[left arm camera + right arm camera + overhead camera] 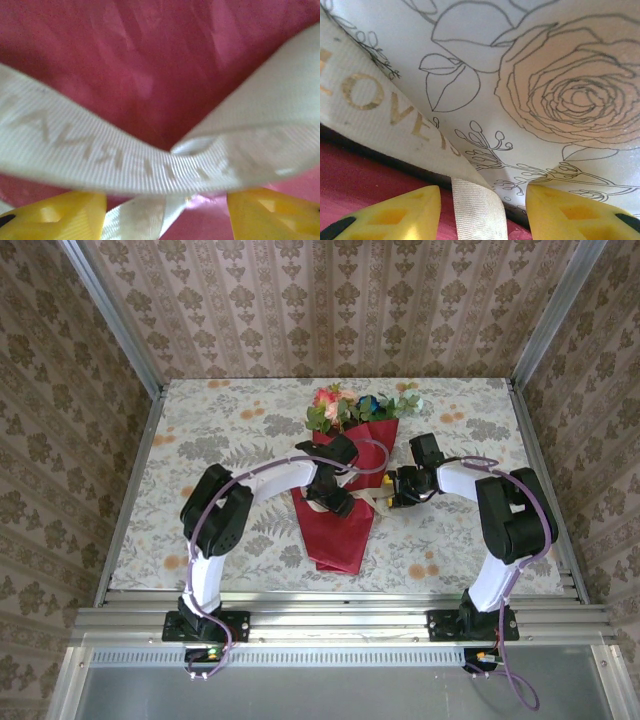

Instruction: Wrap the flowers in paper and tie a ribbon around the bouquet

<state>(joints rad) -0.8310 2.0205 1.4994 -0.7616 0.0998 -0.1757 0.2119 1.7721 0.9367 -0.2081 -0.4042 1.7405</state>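
Note:
The bouquet lies along the middle of the table. Its flowers (345, 405) point to the far side, out of the red paper (335, 530) cone. My left gripper (338, 498) hovers over the cone's middle and my right gripper (388, 492) is just off its right edge. The cream ribbon (375, 502) runs between them. In the left wrist view the ribbon (100, 155) crosses itself over the paper (150, 60), one strand passing loose through the open left gripper (166, 202). In the right wrist view a ribbon (380, 110) strand hangs untouched inside the open right gripper (483, 195), beside the paper (360, 185).
The floral tablecloth (220, 440) covers the table, and the same tablecloth (560, 90) lies close under the right wrist. Metal frame posts (110, 320) and patterned walls close in the left, right and far sides. A metal rail (330, 615) runs along the near edge.

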